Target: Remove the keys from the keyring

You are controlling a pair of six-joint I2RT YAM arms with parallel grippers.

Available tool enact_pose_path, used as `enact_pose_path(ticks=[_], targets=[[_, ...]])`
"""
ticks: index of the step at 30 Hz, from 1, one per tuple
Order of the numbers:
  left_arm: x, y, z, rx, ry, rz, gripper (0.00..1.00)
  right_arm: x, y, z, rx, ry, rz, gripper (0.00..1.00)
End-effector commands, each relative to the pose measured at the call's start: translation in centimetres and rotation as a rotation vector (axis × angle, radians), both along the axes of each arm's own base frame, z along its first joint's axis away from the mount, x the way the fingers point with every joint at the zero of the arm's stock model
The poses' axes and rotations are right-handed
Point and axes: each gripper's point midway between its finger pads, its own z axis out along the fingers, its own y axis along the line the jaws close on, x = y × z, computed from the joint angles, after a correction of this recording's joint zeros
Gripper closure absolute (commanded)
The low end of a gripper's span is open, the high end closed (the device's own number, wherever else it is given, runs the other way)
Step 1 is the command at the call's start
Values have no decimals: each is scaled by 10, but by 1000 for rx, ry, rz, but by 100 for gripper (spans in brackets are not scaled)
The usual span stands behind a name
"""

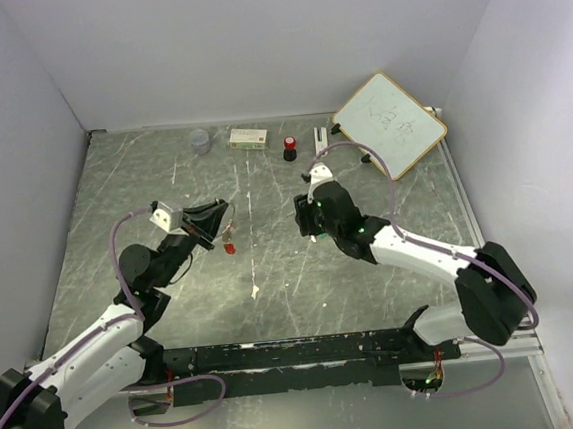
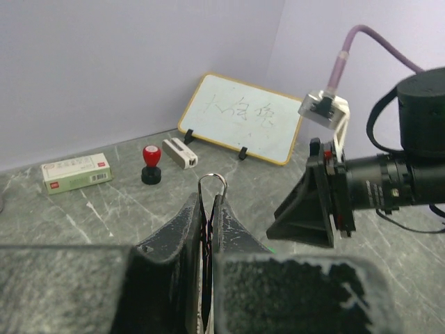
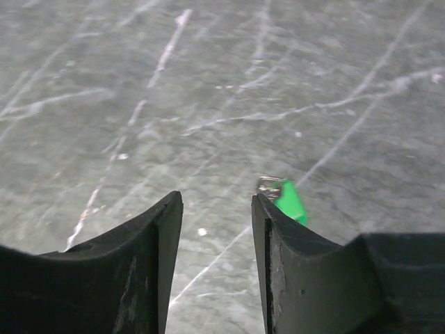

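My left gripper (image 2: pixel 208 198) is shut on the keyring (image 2: pixel 212 182); a silver loop pokes out past the fingertips. In the top view this left gripper (image 1: pixel 219 218) hovers left of the table's middle, and the red key (image 1: pixel 229 248) hangs just below it. My right gripper (image 3: pixel 215 200) is open over bare table, with nothing between its fingers. The green key (image 3: pixel 290 202), with a bit of metal at its end, lies on the table just beyond the right fingertip. Seen from above, the right gripper (image 1: pixel 305 223) faces the left one across a short gap.
Along the back wall stand a clear cup (image 1: pixel 200 140), a white and green box (image 1: pixel 249 137), a black knob with a red top (image 1: pixel 289 149), a small white block (image 1: pixel 319 138) and a tilted whiteboard (image 1: pixel 389 123). Walls close in the grey marbled table (image 1: pixel 274 296).
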Motion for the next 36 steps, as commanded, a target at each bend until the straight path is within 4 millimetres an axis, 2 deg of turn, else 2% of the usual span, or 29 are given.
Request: enact_pose_path(ticks=[1,2,7,12,20,26,36], targets=[[-9,-7,46,-73,-101,-63,93,-22,30,21,146,-76,164,56],[-11,-9,51,-81,-112,-80,93,-28,37,27,190,-94,204,56],[-14,-15,67,-99,-137,-120,93,-50,63,53,369,-138,353,71],[-12,-19,73,-121,-138,-139,93,-68,87,65,455,-171,482,71],[-11,-18,79,-148,-151,-132,93,-91,122,70,454,-231,604,71],[-13,-20,85,-190,-140,-153,93,-100,142,66,448,-255,632,70],[-15,-18,89,-216,-138,-152,93,-91,153,71,443,-341,615,68]])
